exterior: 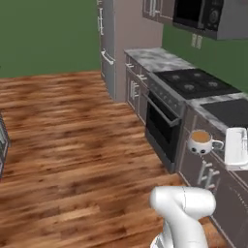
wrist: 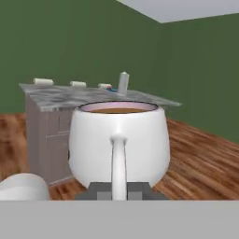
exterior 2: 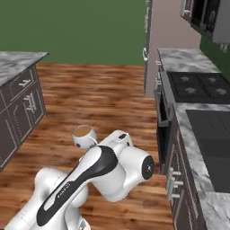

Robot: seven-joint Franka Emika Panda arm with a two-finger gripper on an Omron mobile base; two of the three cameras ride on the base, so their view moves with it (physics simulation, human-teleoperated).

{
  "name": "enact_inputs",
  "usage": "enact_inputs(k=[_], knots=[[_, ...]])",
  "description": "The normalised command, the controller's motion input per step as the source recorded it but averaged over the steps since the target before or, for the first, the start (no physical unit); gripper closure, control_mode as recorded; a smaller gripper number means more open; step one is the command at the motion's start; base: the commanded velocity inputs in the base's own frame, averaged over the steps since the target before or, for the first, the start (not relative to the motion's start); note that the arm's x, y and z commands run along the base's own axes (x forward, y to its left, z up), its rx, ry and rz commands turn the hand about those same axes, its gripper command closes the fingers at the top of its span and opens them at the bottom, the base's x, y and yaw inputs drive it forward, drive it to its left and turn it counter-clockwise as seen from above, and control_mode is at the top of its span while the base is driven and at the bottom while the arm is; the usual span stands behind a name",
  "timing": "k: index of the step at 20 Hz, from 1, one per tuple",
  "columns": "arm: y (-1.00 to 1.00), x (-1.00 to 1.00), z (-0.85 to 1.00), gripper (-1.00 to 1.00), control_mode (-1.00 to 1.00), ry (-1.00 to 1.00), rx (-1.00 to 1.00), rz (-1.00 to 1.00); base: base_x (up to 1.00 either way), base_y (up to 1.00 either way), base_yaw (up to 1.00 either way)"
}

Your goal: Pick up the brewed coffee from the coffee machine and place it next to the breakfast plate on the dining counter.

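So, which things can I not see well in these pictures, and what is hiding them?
- Claw: in the hand view the grey band at the bottom covers all but the dark tips at the mug's handle.
- Claw in the right base view: behind the arm's own body, beside the mug.
- Small things on the far counter, hand view: too small and blurred to name.
- Microwave, left base view: cut off by the top edge.

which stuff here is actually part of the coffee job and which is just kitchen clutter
In the job:
- mug of brewed coffee, held by its handle above the floor
- gripper, shut on the handle
- dining counter, ahead beyond the mug

Just there:
- stove top
- oven
- microwave
- wooden floor
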Motion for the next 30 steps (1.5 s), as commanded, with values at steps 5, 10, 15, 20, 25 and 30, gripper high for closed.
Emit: enact_inputs(k=[5,10,15,20,25,30], knots=[[0.0,0.0,0.0,1.0,1.0,0.0,0.0,0.0,0.29,0.24,0.77],[0.0,0.0,0.0,1.0,1.0,0.0,0.0,0.0,0.13,0.83,0.64],[0.0,0.0,0.0,1.0,1.0,0.0,0.0,0.0,0.1,1.0,0.56],[0.0,0.0,0.0,1.0,1.0,0.0,0.0,0.0,0.25,1.0,0.37],[0.0,0.0,0.0,1.0,1.0,0.0,0.0,0.0,0.23,1.0,0.3],[0.0,0.0,0.0,1.0,1.0,0.0,0.0,0.0,0.31,1.0,0.25]])
